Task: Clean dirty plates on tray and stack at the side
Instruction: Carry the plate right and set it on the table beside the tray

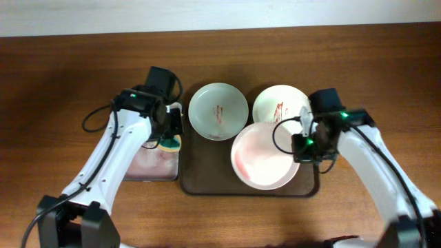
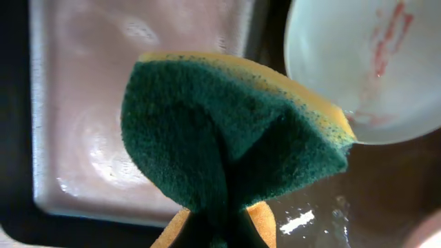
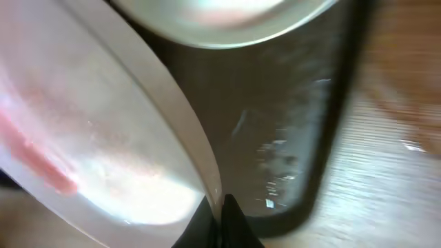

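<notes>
Take the big dark brown rectangular tray [image 1: 203,172] in the middle of the table as your landmark, since all three plates are on or over it.

- **Back left corner:** a pale green round plate [image 1: 218,110] with red streaks in its centre, lying flat.
- **Back right corner:** a white round plate [image 1: 278,102], also streaked red.
- **Front right part:** a third white plate with a pinkish-red smear [image 1: 264,157]. From overhead it covers the near edge of the white one behind it.

Your right gripper [image 1: 303,146] has that smeared plate by its rim, on the tray's right side. In the right wrist view the dark fingers [image 3: 238,222] are pressed together on the thin edge, with the tray's rim just past them.

Your left gripper [image 1: 169,140] is just off the tray's left edge, clamped on a yellow-and-green scrubbing sponge [image 2: 227,145] that's folded up in the grip. The sponge sits over a smaller black-rimmed tray with a wet pinkish inside [image 2: 83,138], right beside the big tray. I can't tell if the sponge touches it.

There's dark wood-grain tabletop [image 1: 344,55] all round the tray.
</notes>
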